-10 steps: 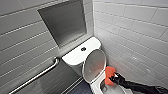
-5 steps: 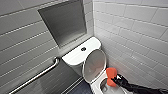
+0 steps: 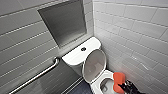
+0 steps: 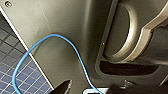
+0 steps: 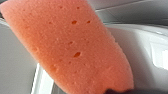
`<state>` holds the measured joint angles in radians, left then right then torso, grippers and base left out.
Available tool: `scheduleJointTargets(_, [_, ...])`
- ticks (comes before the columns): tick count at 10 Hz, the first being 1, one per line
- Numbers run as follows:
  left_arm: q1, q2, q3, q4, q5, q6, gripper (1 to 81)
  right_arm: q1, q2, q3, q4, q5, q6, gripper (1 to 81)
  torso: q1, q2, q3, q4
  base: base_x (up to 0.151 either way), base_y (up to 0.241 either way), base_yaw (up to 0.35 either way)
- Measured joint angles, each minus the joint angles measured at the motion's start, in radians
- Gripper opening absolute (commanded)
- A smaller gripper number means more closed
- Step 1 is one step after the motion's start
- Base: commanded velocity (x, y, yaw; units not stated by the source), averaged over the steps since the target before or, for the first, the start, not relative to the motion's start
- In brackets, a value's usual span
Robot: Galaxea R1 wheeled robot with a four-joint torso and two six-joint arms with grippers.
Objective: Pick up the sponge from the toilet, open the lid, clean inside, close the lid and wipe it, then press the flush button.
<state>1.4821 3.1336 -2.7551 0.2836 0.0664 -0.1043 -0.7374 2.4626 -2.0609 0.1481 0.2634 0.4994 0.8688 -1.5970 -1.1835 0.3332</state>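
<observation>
1. Closest in: my right claw is clenched on the sponge, hanging just over the right side of the toilet rim. As far as I can tell I've only got it by one end. Scrub hard and I reckon it twists out and plops into the water.
2. The bowl is glossy and curved, and the sponge is squishy. If I push too deep, the claw itself clacks on ceramic instead of the foam.
3. The lid is up, leaning back toward the tank. Doesn't look locked in any way, so a bump from my arm could drop it right on me.
4. The flush button sits on the tank top behind the lid, well apart from the sponge. Small target, easy to miss with a soft block.
5. The tiled wall is close on my right, so not much elbow room.
</observation>
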Motion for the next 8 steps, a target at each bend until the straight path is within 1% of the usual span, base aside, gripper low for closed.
scheduleJointTargets(4, [0.0, 0.0, 0.0, 0.0, -0.007, 0.0, 81.1, -0.152, -0.113, 0.145, 0.007, 0.117, 0.01, 1.0, 0.0, 0.0, 0.0, 0.0, 0.0, 0.0, 0.0])
scheduleJointTargets(6, [0.0, 0.0, 0.0, 0.0, -0.008, 0.001, 81.1, -0.189, -0.161, 0.214, 0.014, 0.171, 0.014, 1.0, 0.0, 0.0, 0.0, 0.0, 0.0, 0.0, 0.0])
scheduleJointTargets(8, [0.0, 0.0, 0.0, 0.0, -0.01, 0.002, 81.1, -0.248, -0.219, 0.269, 0.016, 0.244, 0.019, 1.0, 0.0, 0.0, 0.0, 0.0, 0.0, 0.0, 0.0])
